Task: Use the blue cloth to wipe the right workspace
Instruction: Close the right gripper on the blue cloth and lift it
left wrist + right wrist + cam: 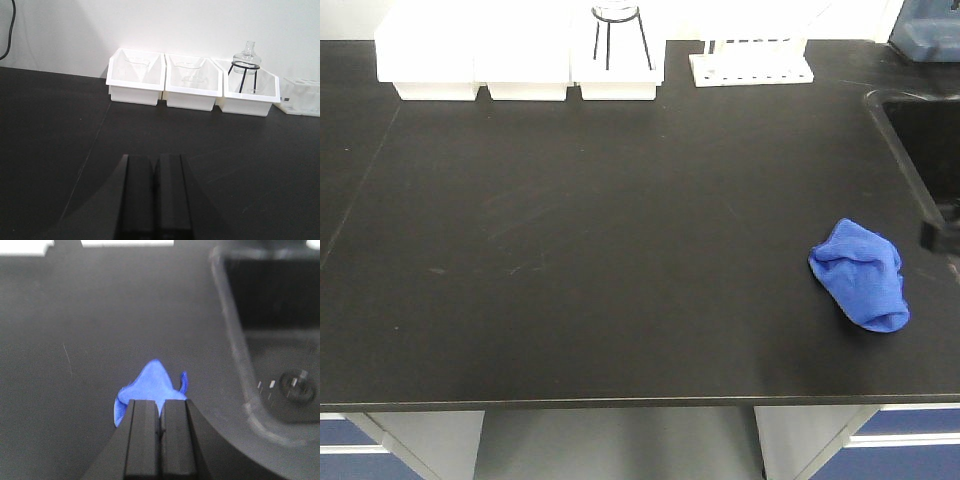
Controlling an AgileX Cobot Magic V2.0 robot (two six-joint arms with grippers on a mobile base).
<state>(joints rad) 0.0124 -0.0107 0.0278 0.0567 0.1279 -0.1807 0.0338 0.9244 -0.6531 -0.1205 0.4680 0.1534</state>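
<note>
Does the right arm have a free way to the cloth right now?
Probably yes: the cloth lies bare on the bench just ahead of the right pincer, nothing between them. The pincer is shut, though.

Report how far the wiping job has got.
Done: nothing that shows. The blue cloth lies crumpled and ungripped on the benchtop near the sink. In hand: the right gripper, shut, points at the cloth; the left gripper is shut too. Left: grasping the cloth, then all the wiping.

Black benchtop [570,250] bears blue cloth [860,275], trays [520,60]
</note>
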